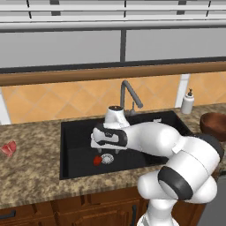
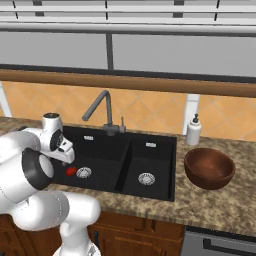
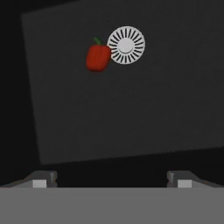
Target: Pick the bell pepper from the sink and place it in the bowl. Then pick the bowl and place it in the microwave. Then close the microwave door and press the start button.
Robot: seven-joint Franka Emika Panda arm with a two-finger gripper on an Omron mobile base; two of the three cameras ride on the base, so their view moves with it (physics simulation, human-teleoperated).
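The bell pepper (image 1: 97, 160) (image 2: 71, 171) (image 3: 98, 57) lies on the floor of the black sink's (image 1: 77, 141) (image 2: 155, 162) wide basin, touching the silver drain ring (image 3: 126, 45). My gripper (image 1: 105, 149) (image 3: 112, 178) hangs over that basin, above the pepper and apart from it. It is open, and its two dark fingertips (image 3: 43, 179) stand wide with nothing between them. The dark brown bowl (image 1: 214, 125) (image 2: 209, 167) sits on the counter to the right of the sink. The microwave and its door are out of view.
A grey bent-neck faucet (image 1: 130, 95) (image 2: 100, 110) rises behind the sink. A white soap bottle (image 1: 188, 102) (image 2: 193, 130) stands by the back wall near the bowl. A flat pinkish-red angular thing (image 1: 9, 148) lies on the counter at the far left.
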